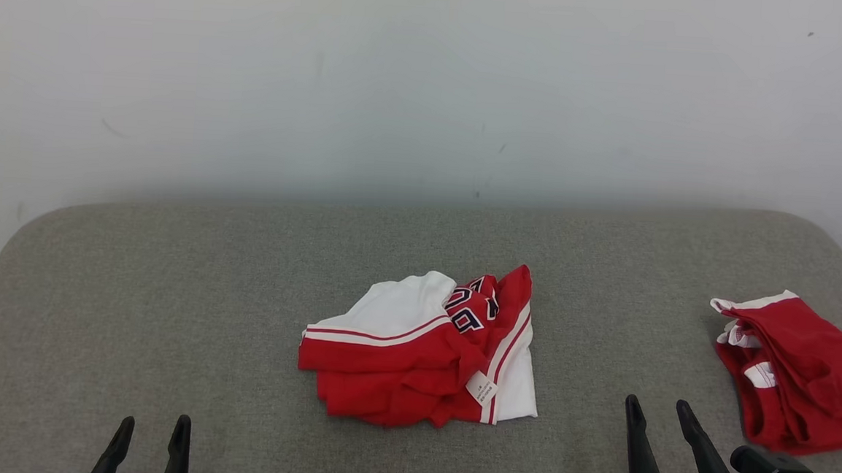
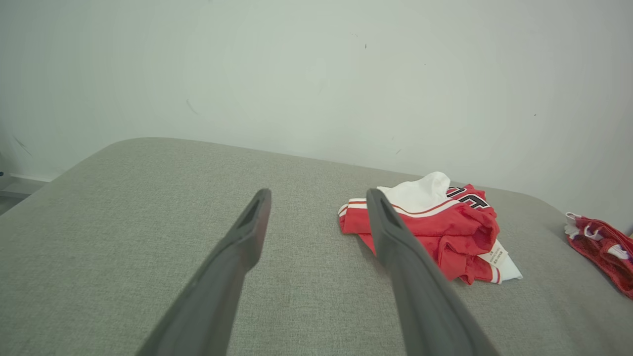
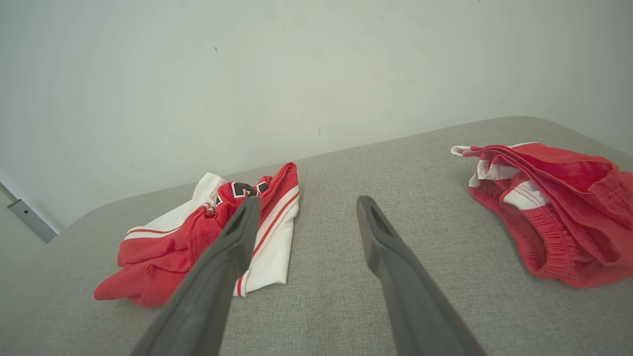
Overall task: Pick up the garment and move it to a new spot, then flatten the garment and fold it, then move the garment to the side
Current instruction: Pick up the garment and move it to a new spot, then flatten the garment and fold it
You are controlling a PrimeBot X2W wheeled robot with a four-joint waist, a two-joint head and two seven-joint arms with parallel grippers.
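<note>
The crumpled red and white jersey-style garment (image 1: 399,352) lies in a loose heap near the middle of the grey fabric-covered surface (image 1: 169,287), a little toward the robot's side, with nothing gripping it. Its upper left part is white, crossed by a thin red stripe, and red folds are bunched along the near edge. Dark navy lettering (image 1: 464,312) shows on a red fold near the top, and a small white label (image 1: 481,388) sits on the lower right, beside a white-and-red striped band. The left gripper (image 1: 152,425) shows at the lower left of the head view, its two dark fingers apart and holding nothing, well clear of the heap. The right gripper (image 1: 657,406) stands at the lower right, its fingers also spread and empty, pointing up between the heap and a second red garment with white trim (image 1: 800,369). That second piece lies bunched at the right end of the surface, well apart from the first, and in the right wrist view a gathered elastic edge shows on it. Behind the rounded far edge of the surface rises a plain pale wall (image 1: 401,82) with a few faint marks.
</note>
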